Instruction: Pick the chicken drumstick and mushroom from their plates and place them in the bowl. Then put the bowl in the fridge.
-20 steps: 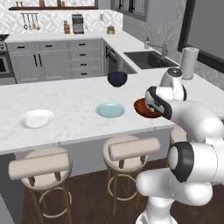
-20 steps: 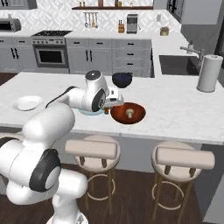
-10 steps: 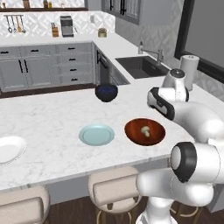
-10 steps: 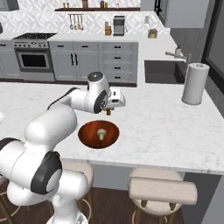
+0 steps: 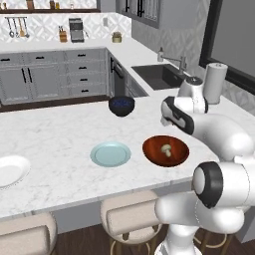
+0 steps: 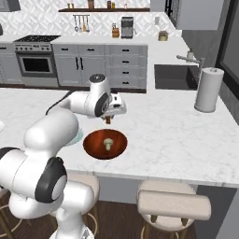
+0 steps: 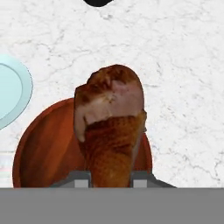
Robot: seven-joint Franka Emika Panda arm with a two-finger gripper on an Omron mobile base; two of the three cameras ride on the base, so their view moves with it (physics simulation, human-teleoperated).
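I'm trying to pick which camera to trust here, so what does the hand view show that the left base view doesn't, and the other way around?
Hand view only: the reddish-brown chicken drumstick, clamped between the gripper fingers and hanging over the bowl.

Left base view only: the small beige mushroom lying in the bowl, the round white plate at the left edge, the steel sink and the white paper towel roll.

Both: the wide reddish-brown bowl, the round light blue plate, the dark navy bowl and the white marble counter.

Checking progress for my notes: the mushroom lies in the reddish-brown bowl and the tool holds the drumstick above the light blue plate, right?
Not quite: the tool holds the drumstick above the reddish-brown bowl, not the light blue plate, as the hand view shows. The mushroom does lie in that bowl.
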